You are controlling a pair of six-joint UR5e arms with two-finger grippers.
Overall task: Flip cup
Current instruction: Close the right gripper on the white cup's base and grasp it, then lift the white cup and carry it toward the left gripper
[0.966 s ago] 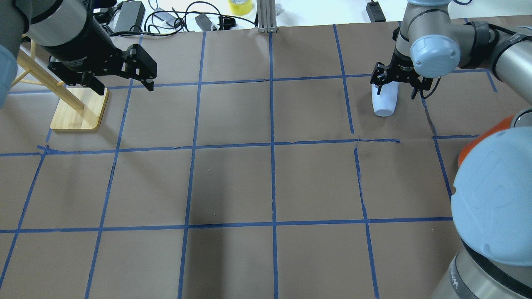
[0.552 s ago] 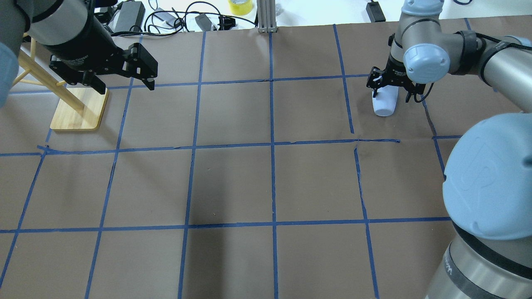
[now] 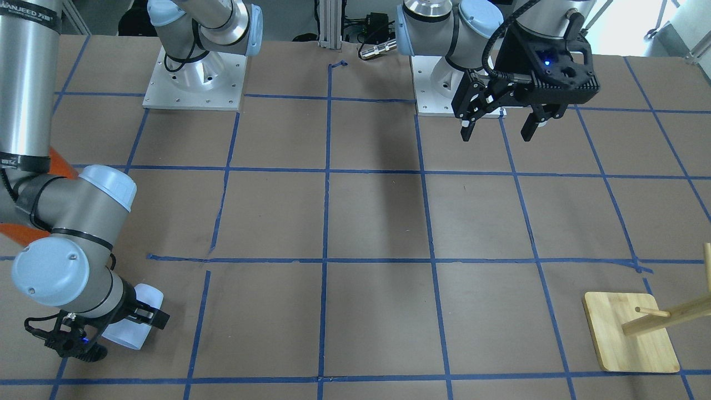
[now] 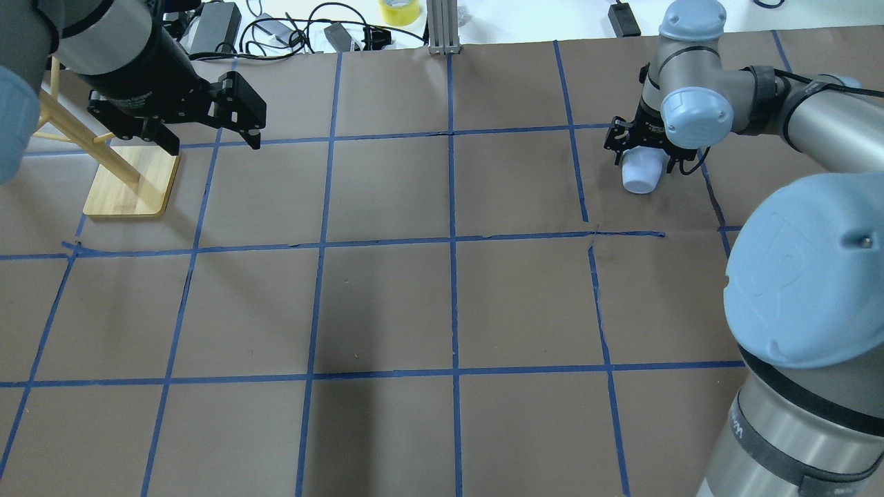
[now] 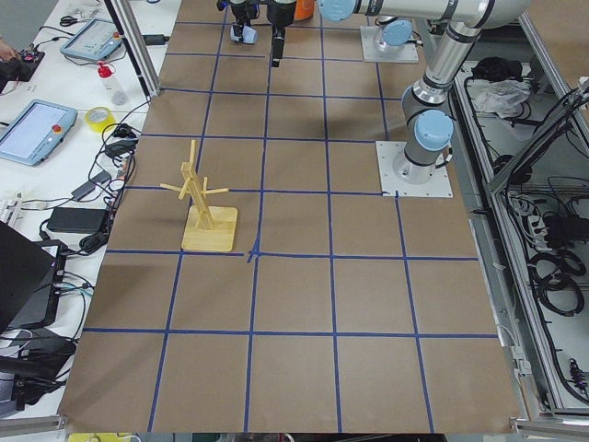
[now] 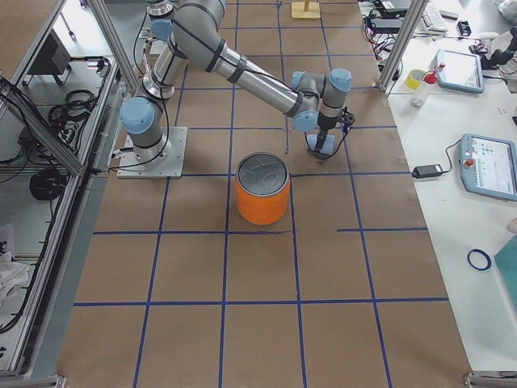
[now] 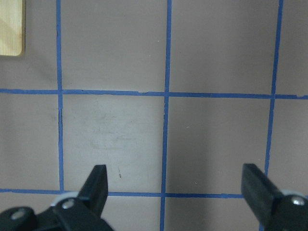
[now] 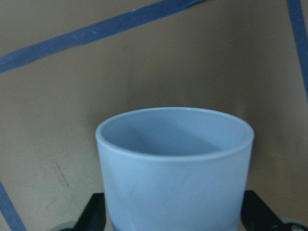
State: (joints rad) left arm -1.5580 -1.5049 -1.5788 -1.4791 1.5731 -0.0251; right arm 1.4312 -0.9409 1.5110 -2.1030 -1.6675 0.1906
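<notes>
- Your right gripper (image 4: 646, 153) was open around the small pale blue-white tapered plastic tumbler (image 4: 641, 174). One black finger was on each side of its wall, low down toward the base.
- The tumbler was at the far right of the brown paper-covered table (image 4: 387, 304), tipped off upright, with its open mouth pointing up toward the wrist. I could not tell from these views whether it touched the paper or hung just clear of it.
- I judged the tumbler to be light and fairly stiff, but thin-walled and smooth, so likely slippery. On that taper, a hard squeeze near the narrow base could have pushed it forward out of the fingers. You would have been safer holding it at mid-wall with moderate pressure.
- Your left gripper (image 4: 213, 145) hovered at the far left with its fingers wide apart, holding nothing. It was well away from the pale wooden peg stand (image 4: 131, 190).
</notes>
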